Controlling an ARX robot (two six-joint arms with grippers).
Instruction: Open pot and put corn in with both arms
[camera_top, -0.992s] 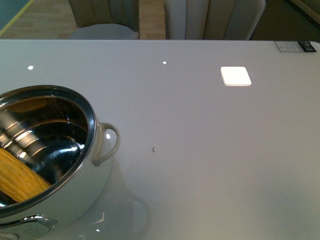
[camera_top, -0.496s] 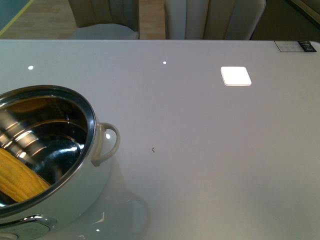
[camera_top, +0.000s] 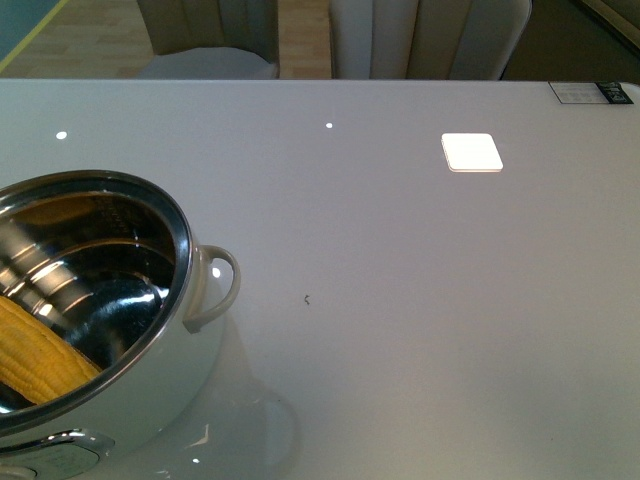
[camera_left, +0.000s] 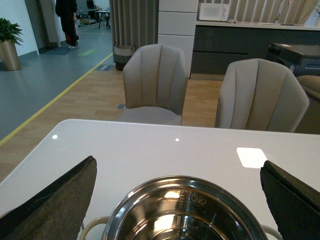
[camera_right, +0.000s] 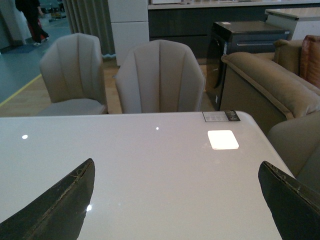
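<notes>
On a glossy white table (camera_top: 420, 300) backed by dining chairs (camera_left: 156, 80), the corn (camera_top: 35, 355) is lying slantwise inside the lidless pot (camera_top: 195, 355) at near left, directly below the wide-open left gripper (camera_left: 177, 200), while the equally wide-open right gripper (camera_right: 175, 200) is hovering empty over bare tabletop.

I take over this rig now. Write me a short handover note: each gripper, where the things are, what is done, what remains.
Left gripper: open, holding nothing, above the large white pot with the shiny steel inside.
Right gripper: open, holding nothing, over bare white table.
Yellow corn cob: lies inside the pot, leaning on its wall.
No lid is on the pot; none is in view.
Done: pot open, corn in.
Left: apparently nothing, perhaps only parking the arms.
</notes>
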